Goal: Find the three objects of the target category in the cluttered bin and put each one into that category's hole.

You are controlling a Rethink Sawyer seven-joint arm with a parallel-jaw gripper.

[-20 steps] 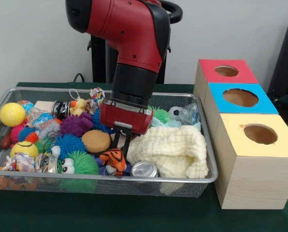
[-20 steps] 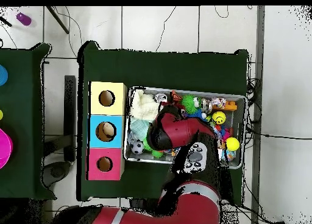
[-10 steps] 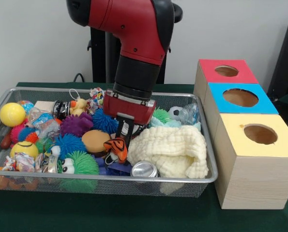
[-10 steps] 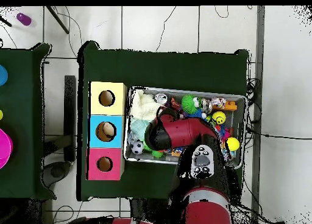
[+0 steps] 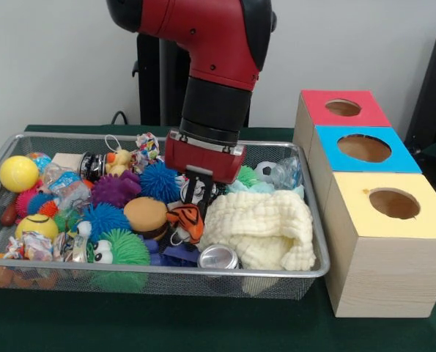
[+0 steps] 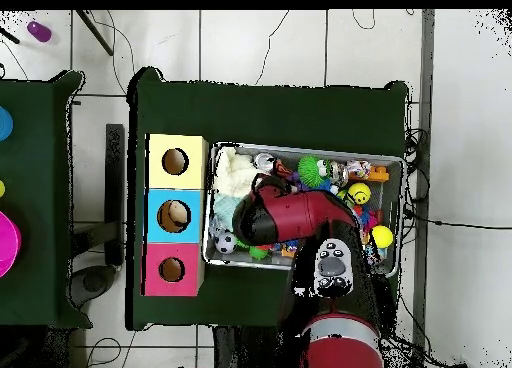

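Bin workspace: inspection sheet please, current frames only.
Surface: green table cloth, wire mesh bin on it.
Job's things: tiger toy held at the tool, still down in the pile; red box, blue box, yellow box in a row beside the bin.
Clutter: cream cloth, metal can, yellow ball, purple spiky ball.
Tool: shut on tiger toy.
Cables: several on the floor.
Surroundings: second green table.
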